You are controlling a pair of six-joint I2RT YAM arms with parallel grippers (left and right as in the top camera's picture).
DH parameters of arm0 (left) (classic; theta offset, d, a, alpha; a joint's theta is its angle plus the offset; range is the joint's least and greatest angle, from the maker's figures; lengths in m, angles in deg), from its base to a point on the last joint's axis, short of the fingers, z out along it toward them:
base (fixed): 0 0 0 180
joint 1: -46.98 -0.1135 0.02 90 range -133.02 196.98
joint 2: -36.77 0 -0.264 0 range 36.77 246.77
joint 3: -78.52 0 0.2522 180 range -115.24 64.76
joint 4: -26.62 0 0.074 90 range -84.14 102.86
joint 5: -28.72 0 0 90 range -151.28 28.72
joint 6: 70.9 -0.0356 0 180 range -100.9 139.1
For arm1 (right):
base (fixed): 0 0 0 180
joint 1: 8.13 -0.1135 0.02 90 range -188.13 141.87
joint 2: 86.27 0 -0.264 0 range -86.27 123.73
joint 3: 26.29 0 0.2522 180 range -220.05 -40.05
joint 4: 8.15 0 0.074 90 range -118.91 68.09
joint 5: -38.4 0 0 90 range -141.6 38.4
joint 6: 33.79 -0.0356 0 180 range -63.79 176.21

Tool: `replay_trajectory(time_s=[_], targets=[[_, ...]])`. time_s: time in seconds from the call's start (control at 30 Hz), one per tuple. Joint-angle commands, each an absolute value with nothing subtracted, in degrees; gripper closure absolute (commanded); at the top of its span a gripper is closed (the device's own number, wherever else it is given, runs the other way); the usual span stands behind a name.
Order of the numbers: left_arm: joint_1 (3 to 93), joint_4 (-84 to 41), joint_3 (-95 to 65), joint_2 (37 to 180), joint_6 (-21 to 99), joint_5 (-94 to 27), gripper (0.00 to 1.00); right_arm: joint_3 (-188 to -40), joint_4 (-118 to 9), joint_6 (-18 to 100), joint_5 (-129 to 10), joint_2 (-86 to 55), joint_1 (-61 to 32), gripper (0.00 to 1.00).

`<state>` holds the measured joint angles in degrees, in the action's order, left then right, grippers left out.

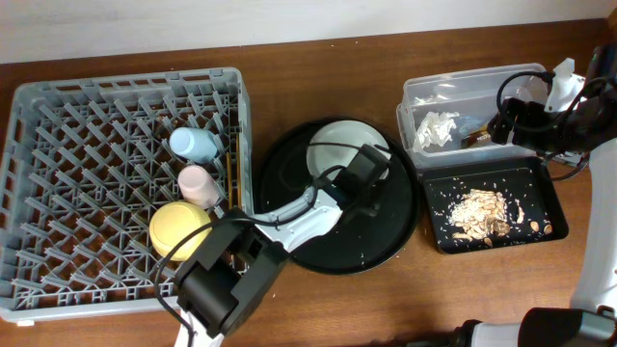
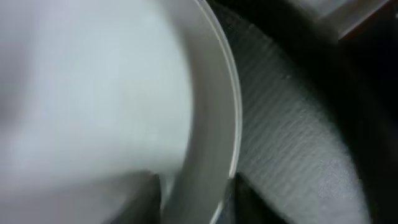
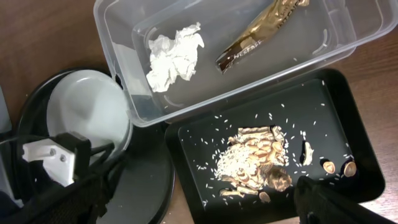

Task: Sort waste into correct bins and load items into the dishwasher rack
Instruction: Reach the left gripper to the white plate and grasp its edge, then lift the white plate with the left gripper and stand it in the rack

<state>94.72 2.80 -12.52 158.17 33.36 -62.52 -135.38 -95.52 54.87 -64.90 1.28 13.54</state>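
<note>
A: Risk?
B: Plate [image 1: 337, 145] sat on round tray [image 1: 386, 231]. Left gripper [image 2: 196, 202] straddled its rim; clamped or not, cannot tell. Thin edge hold might slip before the rack [image 1: 39, 116]. Right gripper [image 1: 506, 123] over tub [image 3: 118, 37], open and empty.
A: Count?
B: Racked: blue cup [image 1: 193, 145], pink cup [image 1: 200, 183], one bowl [image 1: 178, 228]. Tub: one napkin [image 3: 174, 56], one wrapper [image 3: 255, 34]. Scraps [image 3: 255, 162]: black tray [image 3: 348, 124].

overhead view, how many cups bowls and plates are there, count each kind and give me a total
cups: 2, light-blue cup and pink cup, in the rack
bowls: 1, yellow bowl, in the rack
plates: 1, plate, on the round black tray
total: 4
</note>
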Motion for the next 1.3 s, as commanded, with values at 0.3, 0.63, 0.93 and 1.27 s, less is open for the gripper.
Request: replay_trajectory(time_s=[0.3,0.63,0.93,1.27], targets=[[94.70,-29.22,-13.00,158.24,32.95,-67.59,0.75,-135.47,-95.56,54.62,-64.59,1.26,13.76,0.01],[94.70,-21.46,-18.48,158.78,36.27,-68.68,0.42,-135.47,-95.56,54.62,-64.59,1.26,13.76,0.01],[95.05,-21.86,-18.44,161.87,36.42,-69.69,0.95,-135.47,-95.56,54.62,-64.59,1.26,13.76,0.01],[92.10,-26.40,-26.61,134.85,36.42,-69.69,0.99,-135.47,-95.56,54.62,-64.59,1.26,13.76,0.01]])
